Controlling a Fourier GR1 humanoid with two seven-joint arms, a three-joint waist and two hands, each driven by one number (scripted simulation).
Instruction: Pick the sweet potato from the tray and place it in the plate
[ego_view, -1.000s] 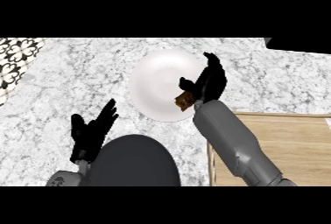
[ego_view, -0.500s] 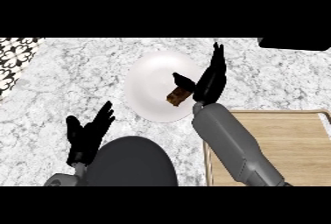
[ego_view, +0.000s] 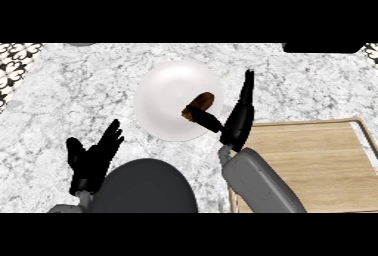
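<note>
This is a kitchen. The work surface is a grey-and-white speckled stone counter (ego_view: 81, 100), the sort fitted in a home kitchen. On it lies a round white plate (ego_view: 166, 90) with a brown sweet potato (ego_view: 201, 102) held above it in the right hand, and beside that a pale wooden tray with a raised rim (ego_view: 317, 155). At the left edge shows a black-and-white patterned tile strip (ego_view: 13, 62).

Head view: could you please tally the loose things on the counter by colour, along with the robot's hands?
White: 1, the plate
Brown: 1, the sweet potato
Light wood: 1, the tray
Black: 3, the left hand, the right hand and the object at the far right edge
Total: at least 6
</note>
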